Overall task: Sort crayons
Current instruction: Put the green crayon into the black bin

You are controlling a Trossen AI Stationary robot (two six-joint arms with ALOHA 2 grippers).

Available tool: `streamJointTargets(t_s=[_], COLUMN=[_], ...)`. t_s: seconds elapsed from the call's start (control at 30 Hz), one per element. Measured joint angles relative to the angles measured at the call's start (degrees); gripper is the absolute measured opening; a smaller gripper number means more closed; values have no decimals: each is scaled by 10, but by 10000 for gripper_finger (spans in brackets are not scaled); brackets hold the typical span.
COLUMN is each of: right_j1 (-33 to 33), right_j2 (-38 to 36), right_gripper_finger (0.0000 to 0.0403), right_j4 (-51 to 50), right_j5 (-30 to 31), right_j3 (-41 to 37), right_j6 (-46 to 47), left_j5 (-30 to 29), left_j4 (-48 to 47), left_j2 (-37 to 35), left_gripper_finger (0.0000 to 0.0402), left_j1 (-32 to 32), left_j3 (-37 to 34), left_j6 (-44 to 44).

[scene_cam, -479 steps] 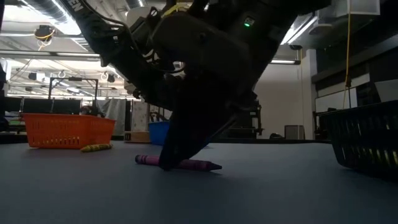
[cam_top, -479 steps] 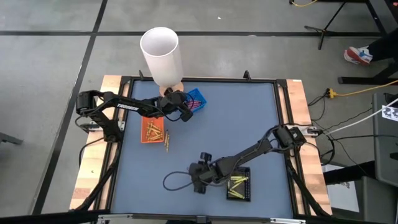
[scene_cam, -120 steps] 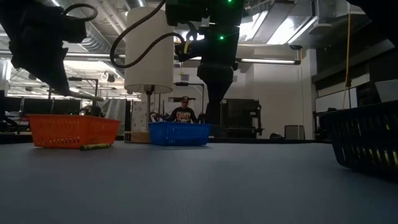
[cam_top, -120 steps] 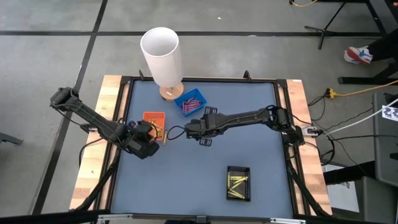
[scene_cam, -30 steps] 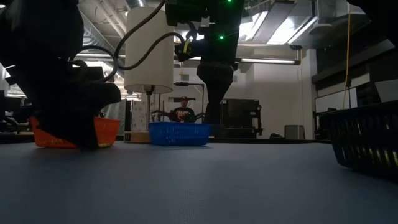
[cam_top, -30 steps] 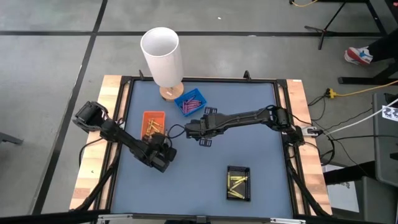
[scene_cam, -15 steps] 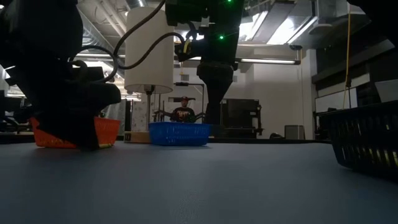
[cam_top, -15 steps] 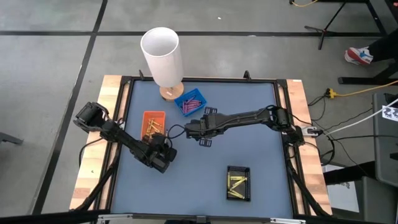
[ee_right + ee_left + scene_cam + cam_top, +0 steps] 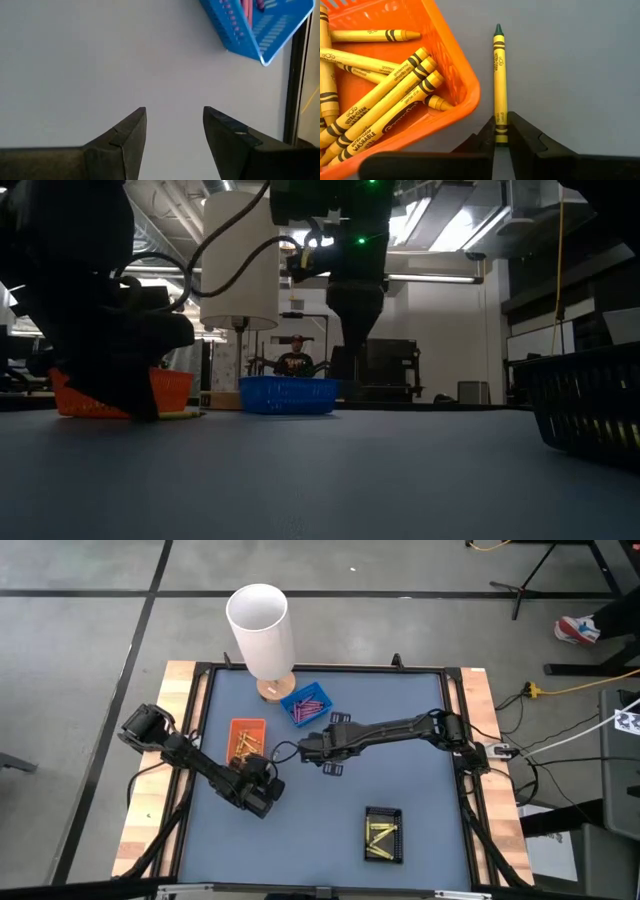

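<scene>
on the grey-blue table [image 9: 330, 810] sit three trays: one orange tray [image 9: 451, 75], one blue [image 9: 305, 703], one black [image 9: 384, 835]. the left gripper [image 9: 501, 131] clenches one yellow crayon [image 9: 500, 75] lying beside the orange tray; the right gripper [image 9: 172, 132] hangs released.

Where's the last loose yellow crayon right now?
The yellow crayon lies on the mat beside the orange tray, table's left side, its end between the left gripper fingers.

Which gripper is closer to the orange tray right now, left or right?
Left. The left gripper sits right beside the orange tray, pinching a yellow crayon lying just outside its wall. The right gripper hangs open farther off, nearer the blue tray.
</scene>
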Motion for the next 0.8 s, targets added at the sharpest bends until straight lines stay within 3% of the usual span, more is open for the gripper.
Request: streamJointTargets(t_s=[0.23, 0.8], right_j1=[0, 0], right_j2=[-14, -112], right_gripper_finger=[195, 195], right_j4=[-58, -84], right_j5=[0, 0], right_j3=[0, 0], right_j6=[0, -16], left_j5=[-6, -41], left_j4=[-2, 31], left_j2=[0, 0], left_gripper_finger=[9, 6], left_j1=[-7, -34], left_j3=[-1, -2], left_j6=[11, 13])
